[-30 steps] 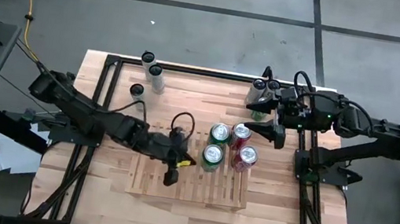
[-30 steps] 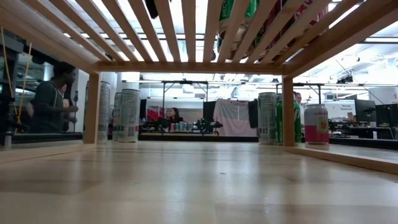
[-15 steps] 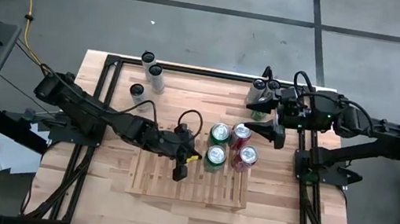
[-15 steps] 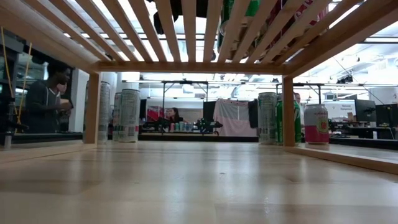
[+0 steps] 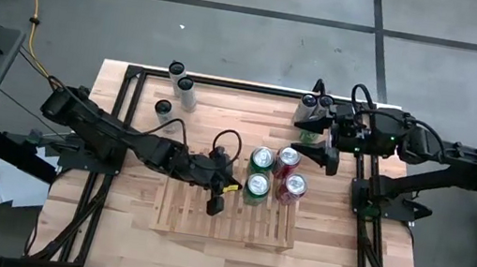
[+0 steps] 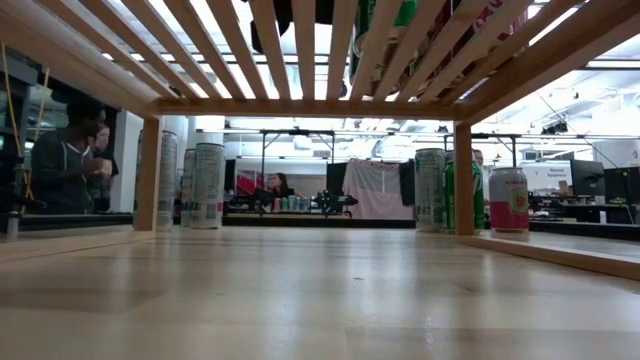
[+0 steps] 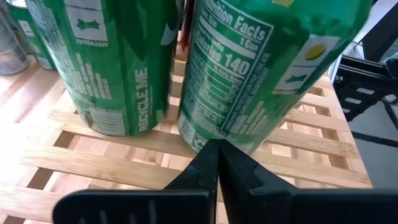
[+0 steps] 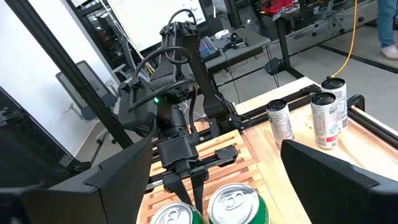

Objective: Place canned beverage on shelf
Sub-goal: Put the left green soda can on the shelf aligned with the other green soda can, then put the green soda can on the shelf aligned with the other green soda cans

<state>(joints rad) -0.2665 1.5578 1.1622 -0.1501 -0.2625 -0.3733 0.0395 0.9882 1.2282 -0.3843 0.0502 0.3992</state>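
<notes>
Four cans [image 5: 274, 174], two green and two red, stand on the shelf [image 5: 188, 216], filling its 1 o'clock corner. My left gripper [image 5: 212, 207] sits over the slats at their 9 o'clock, fingers pressed together, holding nothing. My right gripper [image 5: 327, 156] hovers at 2 o'clock off the shelf, fingers spread, empty.

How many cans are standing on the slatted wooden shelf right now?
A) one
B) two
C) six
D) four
D: the high view shows two green cans and two red cans grouped on the shelf, while the other cans stand off it on the table.
</notes>
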